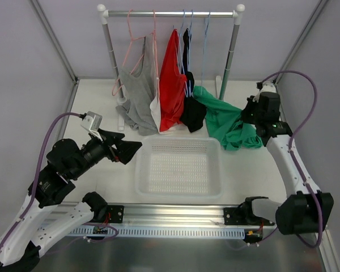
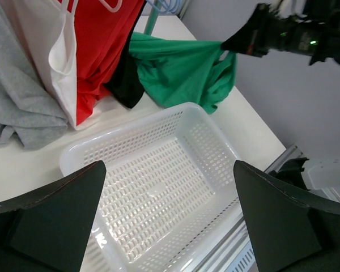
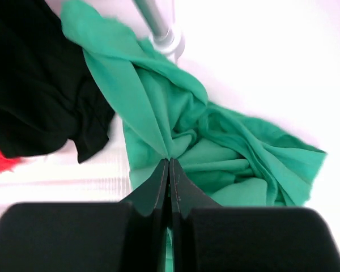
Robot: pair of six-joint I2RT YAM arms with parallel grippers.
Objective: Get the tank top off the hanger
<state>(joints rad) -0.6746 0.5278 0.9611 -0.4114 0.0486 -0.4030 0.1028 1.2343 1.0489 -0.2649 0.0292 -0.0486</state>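
The right gripper (image 1: 250,117) is clamped shut on a fold of the tank top (image 1: 226,122). In the right wrist view its two fingers (image 3: 158,187) meet with the green cloth pinched between them. Most of the tank top lies crumpled on the worktop towards the far right corner, just right of the basket's far right corner, with one band of cloth drawn taut from the rack side to the gripper.

The hanger (image 1: 204,51) hangs from the rail (image 1: 170,13) at the far edge, nearest the right post. Its lower end reaches down to the top of the green cloth, but the wire is too thin to tell whether a strap is on it.

Left of it hang a black garment (image 1: 192,113), a red top (image 1: 171,85) and a grey top (image 1: 137,96), with their hems on the worktop.

The left gripper (image 1: 130,148) hovers at the basket's left side with its jaws spread wide and nothing between them. The white mesh basket (image 1: 181,137) sits mid-worktop, close to the near edge.
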